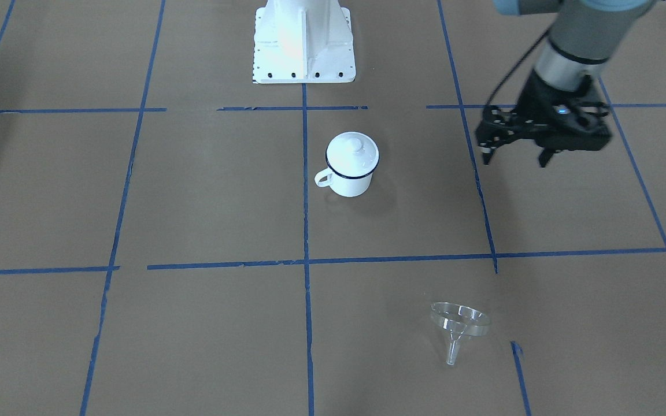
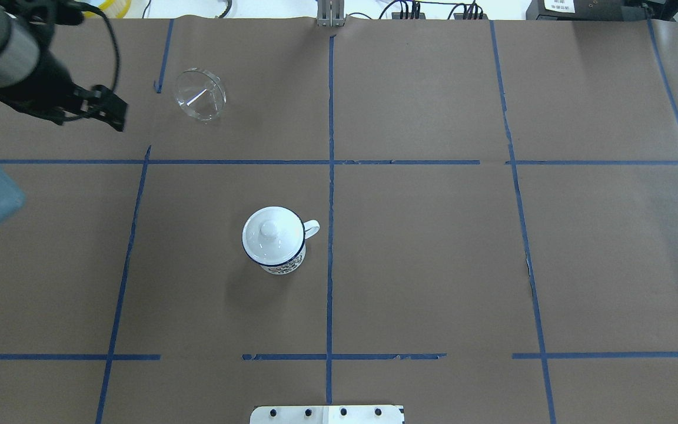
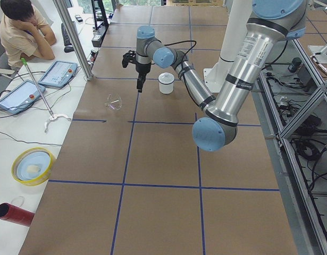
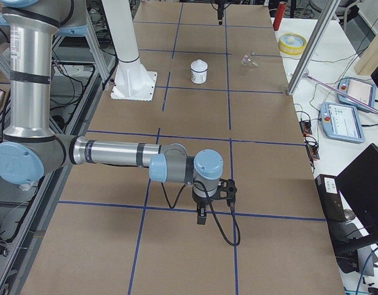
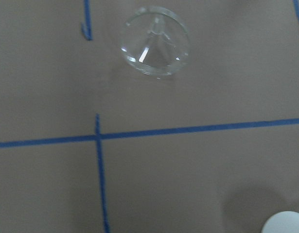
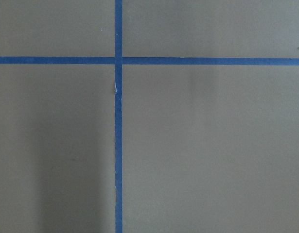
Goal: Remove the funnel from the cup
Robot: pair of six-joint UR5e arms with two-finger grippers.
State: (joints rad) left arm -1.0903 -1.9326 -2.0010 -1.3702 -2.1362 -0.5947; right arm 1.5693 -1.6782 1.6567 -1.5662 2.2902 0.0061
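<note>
The clear funnel (image 1: 459, 326) lies on its side on the brown table, well apart from the cup; it also shows in the overhead view (image 2: 199, 94) and the left wrist view (image 5: 154, 41). The white enamel cup (image 1: 349, 176) with a dark blue rim stands upright near the table's middle (image 2: 277, 259), with a white knobbed lid (image 1: 353, 151) on top. My left gripper (image 1: 515, 159) hangs above the table with its fingers apart and empty, between cup and funnel but off to the side (image 2: 112, 112). My right gripper (image 4: 201, 218) is far from both; it is open.
The white robot base (image 1: 304, 40) stands behind the cup. Blue tape lines cross the brown table cover. Past the far edge sit two tablets (image 3: 57, 73), a yellow bowl (image 3: 33, 166), a red cylinder (image 3: 14, 212) and a seated person (image 3: 22, 26).
</note>
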